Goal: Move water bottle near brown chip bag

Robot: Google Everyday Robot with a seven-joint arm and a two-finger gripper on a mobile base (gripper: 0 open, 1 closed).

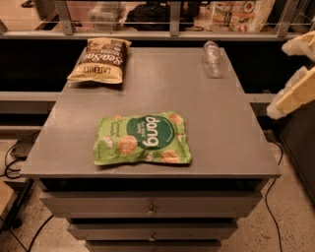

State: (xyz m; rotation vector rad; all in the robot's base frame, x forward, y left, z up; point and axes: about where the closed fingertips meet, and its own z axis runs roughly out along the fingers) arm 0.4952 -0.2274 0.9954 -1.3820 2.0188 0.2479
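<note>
The water bottle (212, 58) lies on its side at the far right of the grey table (216, 128), cap pointing away. The brown chip bag (100, 61) with white "Sea Salt" lettering lies flat at the far left corner, well apart from the bottle. My gripper (294, 71) hangs off the table's right edge, to the right of the bottle and a little nearer than it. Its two pale fingers (291, 96) are spread apart with nothing between them.
A green "dang" bag (142, 139) lies flat near the front middle of the table. Drawers (150, 206) sit below the front edge. A railing and shelf with packages (236, 12) run behind the table. Cables lie on the floor on both sides.
</note>
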